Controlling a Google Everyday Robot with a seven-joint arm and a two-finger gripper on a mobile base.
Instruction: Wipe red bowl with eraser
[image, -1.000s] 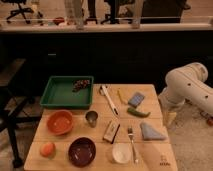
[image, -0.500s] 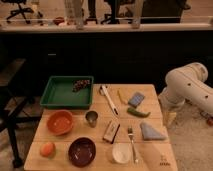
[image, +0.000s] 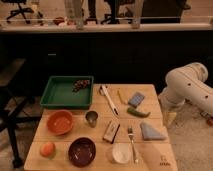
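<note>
Eraser (image: 111, 131) lies untouched mid-tabletop (image: 155, 156), red bowl (image: 60, 122) to its left, as the robot's pincer (image: 170, 118) hangs spread and empty off the right edge; grasping the eraser likely comes first.

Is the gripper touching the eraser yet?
Apart. The camera view shows the gripper hanging beside the table's right edge, well clear of the eraser lying mid-table.

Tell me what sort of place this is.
Probably an office test area: rolling office chairs behind a dark partition, and a wooden table laid with the red bowl and the eraser. The gripper hangs beside the table's right edge.
</note>
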